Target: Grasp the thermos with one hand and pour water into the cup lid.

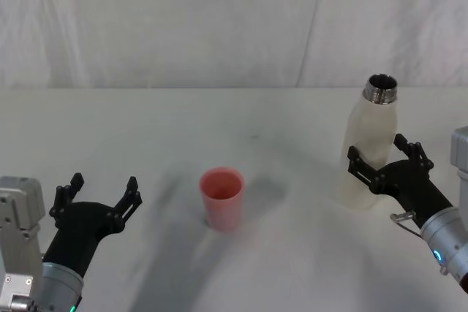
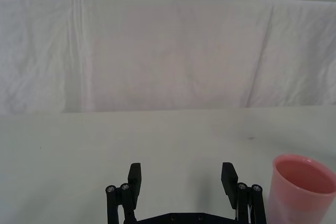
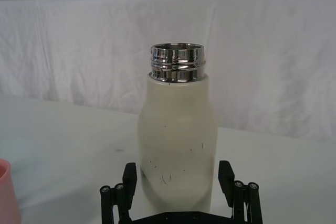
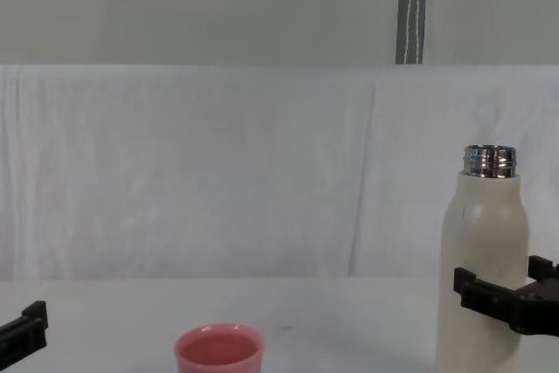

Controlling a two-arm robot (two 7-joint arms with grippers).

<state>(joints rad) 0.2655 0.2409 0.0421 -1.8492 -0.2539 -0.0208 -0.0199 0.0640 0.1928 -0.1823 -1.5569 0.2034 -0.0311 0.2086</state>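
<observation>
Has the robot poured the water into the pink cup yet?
Not yet. The thermos stands upright on the table with its cap already off. The right gripper has its open fingers on both sides of the bottle, so grabbing is in hand. Squeezing, lifting and tipping over the cup lid are left. The left gripper waits open near the cup.

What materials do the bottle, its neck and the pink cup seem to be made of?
The thermos body looks like metal with a matte cream coating; small dark scratches mark it, though plastic is possible. Its neck is shiny, mirror-like and ridged, probably polished steel. The cup lid looks like smooth pink plastic, softly glossy, with a thick rim. The right pincer stands open around the thermos.
</observation>
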